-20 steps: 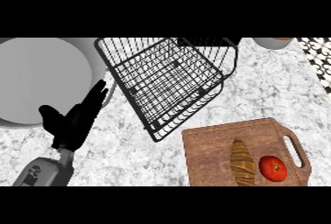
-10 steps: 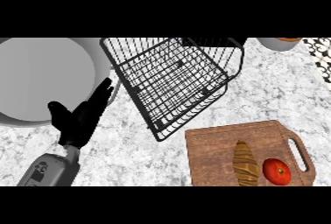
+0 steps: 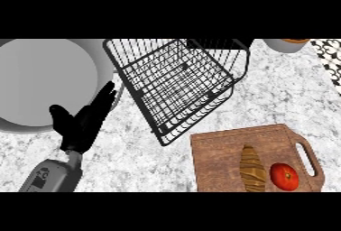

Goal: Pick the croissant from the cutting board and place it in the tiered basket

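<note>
Croissant lies lengthwise on the wooden cutting board at the lower right of the frame, its lower end cut off by the frame's bottom edge. Just to its right on the same board sits a red tomato, close beside the pastry; whether the two touch cannot be told. The board's handle with its slot points toward the right edge.

Above and left of the board, the black wire tiered basket fills the upper middle of the frame, its lower corner reaching close to the board's upper left corner. A large grey round basin occupies the upper left. At the top right edge a small pale cup is partly visible, and a black-and-white patterned surface shows in the far top right corner.

The left hand shows at the lower left over the marbled counter, fingers straight and spread slightly, pointing up toward the basin's rim, holding nothing. It is well apart from the croissant. The right hand does not appear.
</note>
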Robot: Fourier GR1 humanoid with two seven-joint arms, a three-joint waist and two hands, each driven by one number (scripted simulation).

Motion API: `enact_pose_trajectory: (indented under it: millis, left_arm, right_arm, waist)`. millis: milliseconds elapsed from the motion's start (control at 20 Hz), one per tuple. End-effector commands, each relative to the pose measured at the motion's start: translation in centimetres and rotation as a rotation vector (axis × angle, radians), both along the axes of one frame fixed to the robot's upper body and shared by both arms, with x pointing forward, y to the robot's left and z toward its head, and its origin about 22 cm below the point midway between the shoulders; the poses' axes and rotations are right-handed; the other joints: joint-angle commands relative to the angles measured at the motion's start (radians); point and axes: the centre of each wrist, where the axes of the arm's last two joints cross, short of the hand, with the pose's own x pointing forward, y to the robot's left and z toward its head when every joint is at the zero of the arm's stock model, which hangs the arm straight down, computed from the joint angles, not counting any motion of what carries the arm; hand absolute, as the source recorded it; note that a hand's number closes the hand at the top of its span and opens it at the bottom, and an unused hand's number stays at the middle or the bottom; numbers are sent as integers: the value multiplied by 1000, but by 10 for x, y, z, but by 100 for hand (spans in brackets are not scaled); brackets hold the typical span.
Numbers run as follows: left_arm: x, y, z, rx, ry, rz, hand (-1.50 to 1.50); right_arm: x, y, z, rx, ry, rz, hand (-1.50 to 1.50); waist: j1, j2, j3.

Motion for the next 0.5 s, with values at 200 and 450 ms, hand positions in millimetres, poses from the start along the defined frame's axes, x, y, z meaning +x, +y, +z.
enact_pose_trajectory:
  millis: [200,450]
  left_arm:
    - [-1,2,3,3,38,0,0]
    - [-3,6,-9,15,14,19,0]
  right_arm:
    - [47,30,-14,-40,95,-43,-150]
    - [56,31,-15,-70,104,-76,-150]
  waist:
    - [-19,-12,2]
    - [-22,-13,2]
